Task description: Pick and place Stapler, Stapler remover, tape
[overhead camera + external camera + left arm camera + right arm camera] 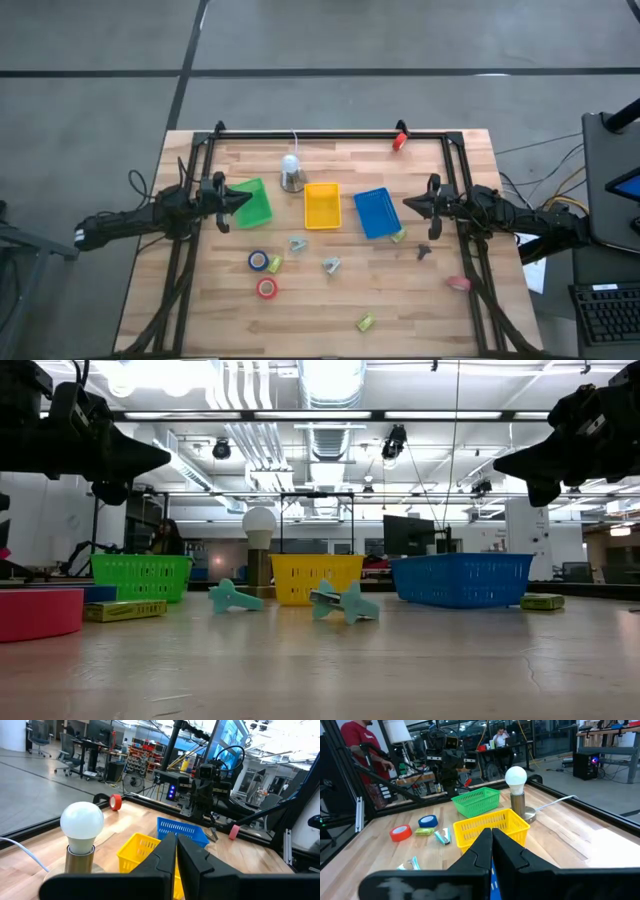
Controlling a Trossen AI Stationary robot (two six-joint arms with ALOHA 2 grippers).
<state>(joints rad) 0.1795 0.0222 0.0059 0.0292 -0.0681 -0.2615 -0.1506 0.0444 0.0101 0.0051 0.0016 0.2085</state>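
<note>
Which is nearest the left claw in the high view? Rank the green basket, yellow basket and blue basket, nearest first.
From the left claw:
1. Green basket, right at the claw tips.
2. Yellow basket, mid-table.
3. Blue basket, nearer the right arm's side.

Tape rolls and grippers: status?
Left gripper shut, over green basket tray. Right gripper shut, beside blue basket tray. Blue tape roll and red tape roll untouched on the table.

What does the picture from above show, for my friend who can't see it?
A wooden table holds green, yellow and blue baskets in a row. A robot gripper waits at each side, left and right, with tape rolls and small office tools scattered in front.
</note>
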